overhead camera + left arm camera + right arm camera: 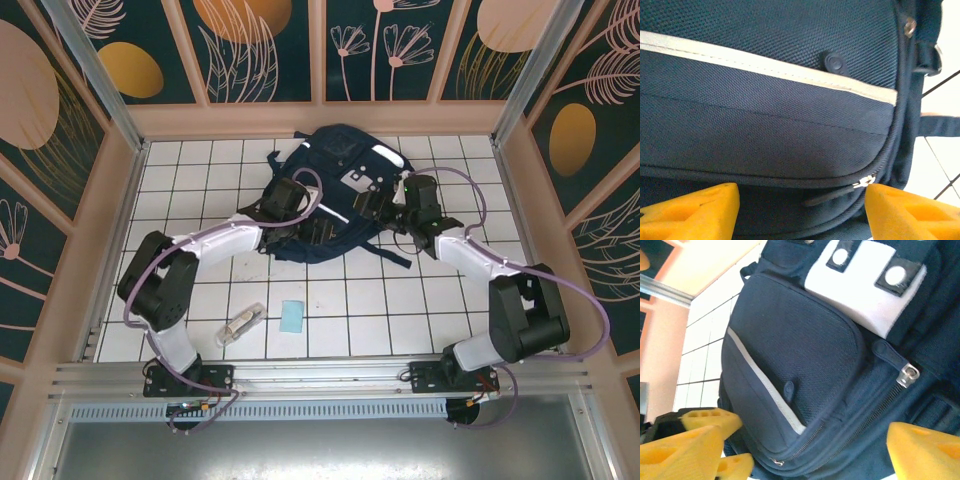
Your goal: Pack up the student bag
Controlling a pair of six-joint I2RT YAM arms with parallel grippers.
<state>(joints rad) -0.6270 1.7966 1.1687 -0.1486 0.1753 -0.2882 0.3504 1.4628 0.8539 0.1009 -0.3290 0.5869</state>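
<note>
The backpack (340,170) lies on the tiled worktop (420,310). The left claw (802,202) is at the backpack's left side, spread wide over a zip (860,182). The right claw (805,452) is at its right side, also spread wide, gripping nothing. A blue card (291,317) lies on the near side of the backpack, well apart from it.

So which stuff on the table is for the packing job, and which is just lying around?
In the job: the student bag; left claw and right claw, both open at it.

Lying about: small blue square; small clear container. Both sit untouched on the tiles in front of the bag, maybe waiting to be packed.
</note>
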